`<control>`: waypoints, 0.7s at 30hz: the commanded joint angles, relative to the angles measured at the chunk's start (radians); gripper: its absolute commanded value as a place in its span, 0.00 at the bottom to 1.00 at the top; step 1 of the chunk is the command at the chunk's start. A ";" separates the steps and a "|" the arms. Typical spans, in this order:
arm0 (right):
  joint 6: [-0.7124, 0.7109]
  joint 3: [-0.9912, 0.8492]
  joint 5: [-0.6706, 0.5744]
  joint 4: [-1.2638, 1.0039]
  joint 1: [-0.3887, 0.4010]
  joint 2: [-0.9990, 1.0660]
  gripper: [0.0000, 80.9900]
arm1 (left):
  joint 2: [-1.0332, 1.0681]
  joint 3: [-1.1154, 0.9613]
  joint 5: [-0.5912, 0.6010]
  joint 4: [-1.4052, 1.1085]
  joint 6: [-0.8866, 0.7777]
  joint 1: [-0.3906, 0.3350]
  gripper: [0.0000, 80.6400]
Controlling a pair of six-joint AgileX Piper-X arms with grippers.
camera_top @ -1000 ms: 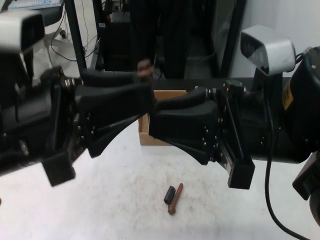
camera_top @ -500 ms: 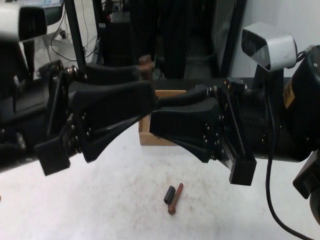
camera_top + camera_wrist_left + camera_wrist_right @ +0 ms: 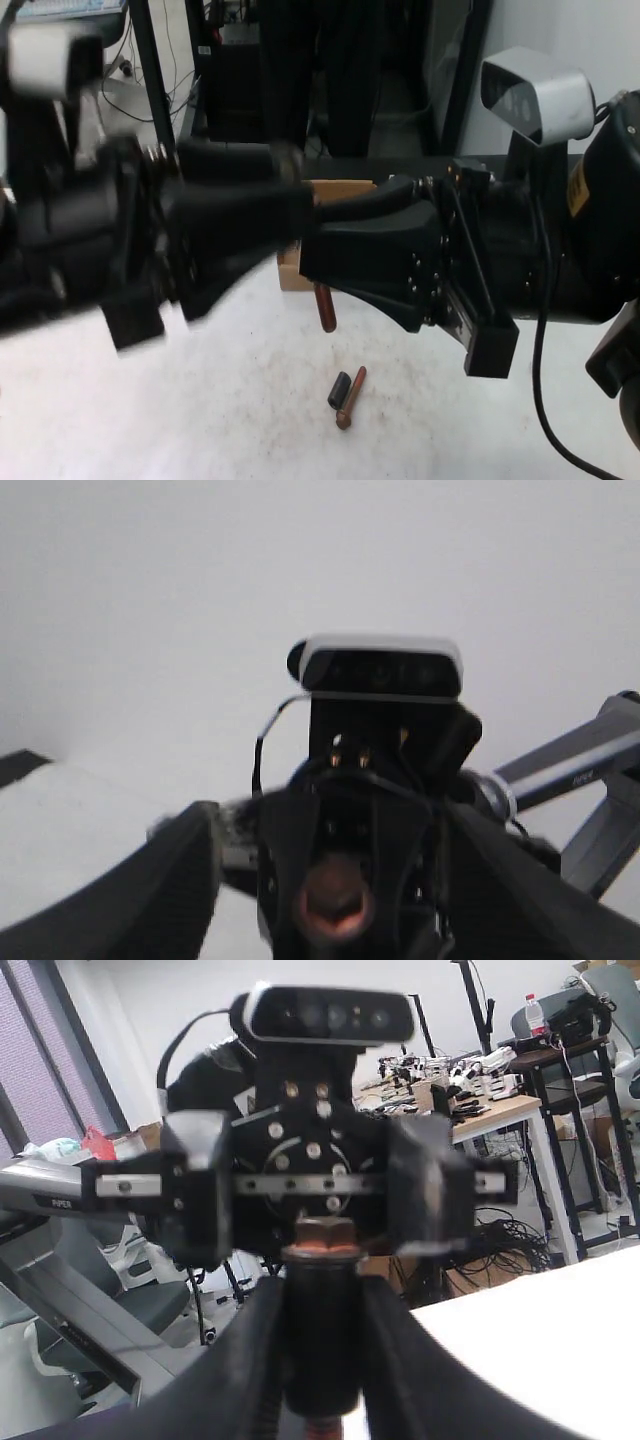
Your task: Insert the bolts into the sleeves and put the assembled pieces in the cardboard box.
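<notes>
Item: right gripper [image 3: 320,1365], closed on an upright black sleeve [image 3: 320,1330]. My right wrist view gives a copper-coloured bolt [image 3: 320,1235] seated in it, hex head on top. The high view adds a shank hanging out below, though I judge that through blur. Left gripper [image 3: 315,1188]: spread wide, holding nothing, facing the sleeve. On the white bench [image 3: 200,420]: loose sleeve [image 3: 340,388] just beside loose bolt [image 3: 350,397], on my side of the cardboard box [image 3: 340,188].

White bench [image 3: 200,420], black rack posts [image 3: 148,60] behind, cluttered desks [image 3: 490,1110], plain wall [image 3: 300,550]
</notes>
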 commanded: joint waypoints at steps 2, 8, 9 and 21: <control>0.001 -0.012 -0.007 -0.013 -0.003 -0.013 0.01 | -0.004 -0.082 -0.005 -0.032 -0.027 0.038 0.73; 0.006 -0.012 0.005 0.034 -0.007 -0.013 0.01 | -0.004 -0.105 -0.008 0.027 -0.025 0.111 0.31; 0.002 -0.012 0.023 0.069 -0.010 -0.013 0.01 | -0.004 -0.105 -0.008 0.059 -0.017 0.121 0.17; -0.167 -0.220 0.459 0.725 -0.154 0.063 0.01 | -0.004 -0.106 -0.178 0.664 0.339 0.134 0.00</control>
